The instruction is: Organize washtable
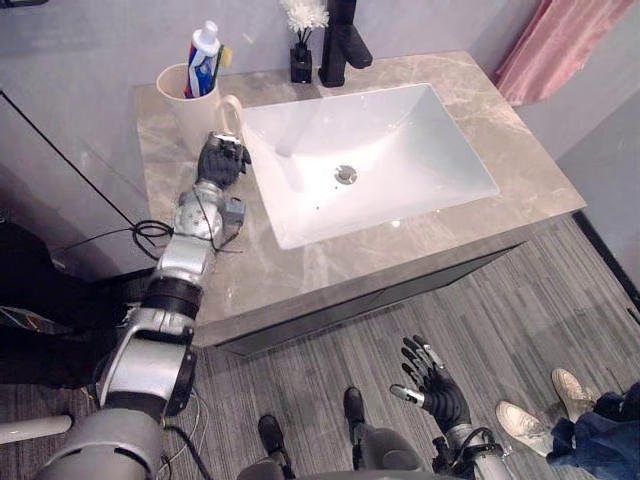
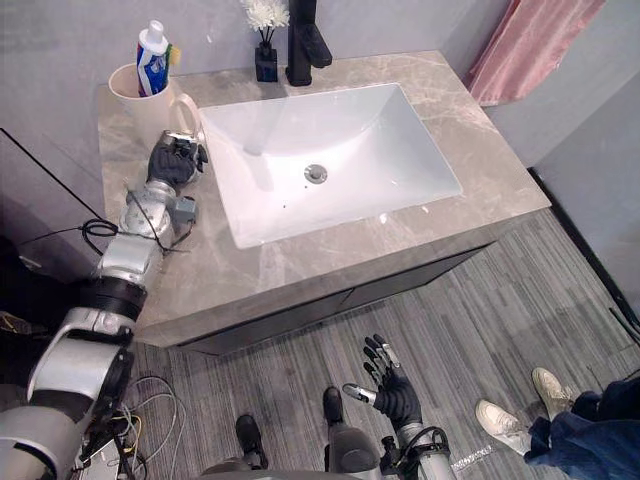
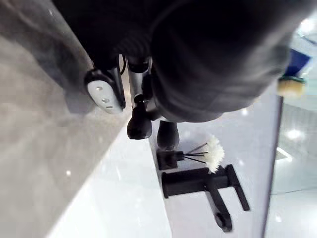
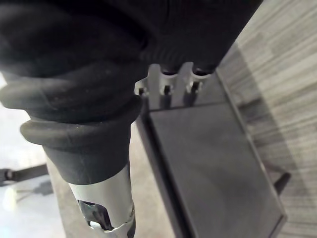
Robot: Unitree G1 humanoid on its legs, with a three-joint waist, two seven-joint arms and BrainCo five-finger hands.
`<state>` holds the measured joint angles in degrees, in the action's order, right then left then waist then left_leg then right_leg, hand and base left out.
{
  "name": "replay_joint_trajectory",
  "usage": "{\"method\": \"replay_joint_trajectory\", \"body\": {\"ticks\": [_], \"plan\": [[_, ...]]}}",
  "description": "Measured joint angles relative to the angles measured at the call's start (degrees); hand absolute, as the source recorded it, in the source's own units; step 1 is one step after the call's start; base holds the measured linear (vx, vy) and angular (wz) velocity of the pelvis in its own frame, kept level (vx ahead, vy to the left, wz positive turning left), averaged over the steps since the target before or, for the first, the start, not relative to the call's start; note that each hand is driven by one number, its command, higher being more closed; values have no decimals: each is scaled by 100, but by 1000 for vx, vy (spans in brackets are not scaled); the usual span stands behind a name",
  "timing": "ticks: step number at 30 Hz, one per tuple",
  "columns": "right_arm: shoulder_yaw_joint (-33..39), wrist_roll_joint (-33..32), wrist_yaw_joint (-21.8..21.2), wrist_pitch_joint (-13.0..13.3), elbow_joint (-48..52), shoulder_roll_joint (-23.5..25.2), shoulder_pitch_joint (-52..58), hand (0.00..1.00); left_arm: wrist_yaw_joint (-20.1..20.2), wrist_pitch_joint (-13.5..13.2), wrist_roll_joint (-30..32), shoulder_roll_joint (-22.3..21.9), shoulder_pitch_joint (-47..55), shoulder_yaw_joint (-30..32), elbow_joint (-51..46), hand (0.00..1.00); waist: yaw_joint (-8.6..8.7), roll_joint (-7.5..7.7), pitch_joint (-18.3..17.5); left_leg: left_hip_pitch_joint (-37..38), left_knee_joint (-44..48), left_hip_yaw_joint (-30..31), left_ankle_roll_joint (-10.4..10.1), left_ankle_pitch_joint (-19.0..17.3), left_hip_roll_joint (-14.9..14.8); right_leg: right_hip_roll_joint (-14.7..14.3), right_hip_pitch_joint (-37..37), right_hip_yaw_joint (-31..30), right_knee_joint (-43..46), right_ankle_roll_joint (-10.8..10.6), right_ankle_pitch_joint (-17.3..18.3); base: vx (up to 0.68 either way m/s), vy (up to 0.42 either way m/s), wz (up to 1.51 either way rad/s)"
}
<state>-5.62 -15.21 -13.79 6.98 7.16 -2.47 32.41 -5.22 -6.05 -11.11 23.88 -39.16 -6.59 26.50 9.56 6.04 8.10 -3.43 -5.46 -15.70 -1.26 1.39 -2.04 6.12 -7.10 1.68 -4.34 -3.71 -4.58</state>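
Beside the sink (image 1: 420, 140), left robot hand (image 1: 221, 160) at a mug (image 1: 190, 108), tube (image 1: 204, 55) lettering unreadable

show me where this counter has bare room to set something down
Bare: the counter strip right of the sink, and the strip along its front edge. Crowded: back left, where the cup and left hand sit, and behind the sink by the faucet and vase.

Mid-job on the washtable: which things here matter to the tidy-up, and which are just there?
Job: cup holding a toothpaste tube; left hand by its handle; washtable top.

Just there: sink, black faucet, small vase of white flowers, pink towel, a person's shoes; right hand, idle over the floor.
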Motion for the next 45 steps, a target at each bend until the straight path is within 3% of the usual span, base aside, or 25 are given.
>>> {"method": "replay_joint_trajectory", "body": {"ticks": [2,3,5,7,9,12,15,20,21,28,33,41,45], "plan": [[5,2,-1,0,-4,18,-74,0,17,-88,-89,-295,602,8,-591,100,-106,-15,-1,27,1,23,1,1,2,3,44,17,-8,0,0,8,-27,13],[9,1,1,0,-7,38,-172,0,30,-254,-322,-594,1235,45,-1129,100,-112,-65,-2,78,1,130,6,4,4,0,161,147,-35,0,0,12,-27,36],[16,1,5,0,-8,120,-238,0,49,-336,-550,-971,1829,115,-1584,100,-194,-155,-40,147,0,240,12,8,7,-11,290,298,-40,-1,1,6,-20,36],[19,2,6,0,-10,148,-386,0,146,-374,-865,-1382,2611,297,-1995,100,-368,-354,-158,214,-1,350,18,13,11,-13,411,417,-35,-8,6,-20,-21,25],[28,6,11,0,-68,145,-484,0,194,-394,-1172,-1594,3155,476,-2239,100,-428,-514,-247,242,-3,465,48,34,39,13,499,547,-32,-28,23,-38,-9,29],[100,6,63,-4,-330,150,-647,0,309,-399,-1487,-1716,3888,630,-2539,100,-576,-604,-306,369,-12,610,65,57,99,76,674,683,31,-98,195,-78,-15,29],[244,7,131,-12,-455,143,-645,0,468,-399,-1535,-1839,4395,677,-2769,100,-592,-710,-392,416,-41,850,35,109,104,100,794,936,174,-112,318,-102,-18,45],[339,5,121,-12,-486,148,-487,0,731,-418,-1595,-2051,5197,728,-3123,100,-703,-724,-564,570,-40,1045,30,167,104,106,1009,1132,231,-115,377,-48,-9,19],[350,4,114,-12,-514,152,-406,0,804,-417,-1595,-2133,5395,712,-3125,0,-713,-703,-581,639,-40,1103,29,166,108,114,1084,1209,234,-123,411,-54,-11,27],[319,5,77,-119,-646,212,5,0,1347,-135,-2307,-2311,6317,69,-2640,0,-735,-655,-635,722,-42,1251,-4,175,112,135,1209,1343,321,-160,556,-35,-5,14],[216,5,1,-133,-897,212,62,0,1512,183,-2295,-2336,6339,-429,-2052,0,-729,-617,-690,733,-40,1236,-9,176,95,115,1208,1313,317,-160,555,1,-5,-1],[97,-2,117,-214,-1324,202,-77,0,1481,242,-2192,-2174,6153,-682,-1511,0,-718,-620,-703,795,-38,1140,-26,162,31,66,1278,1247,224,-112,522,-1,-13,-5],[153,24,139,-220,-2179,188,-294,0,1462,243,-1819,-2090,5962,-699,-1036,0,-719,-594,-702,792,-37,1101,-43,152,-19,0,1274,1230,202,-82,504,-1,-26,-3]]}}
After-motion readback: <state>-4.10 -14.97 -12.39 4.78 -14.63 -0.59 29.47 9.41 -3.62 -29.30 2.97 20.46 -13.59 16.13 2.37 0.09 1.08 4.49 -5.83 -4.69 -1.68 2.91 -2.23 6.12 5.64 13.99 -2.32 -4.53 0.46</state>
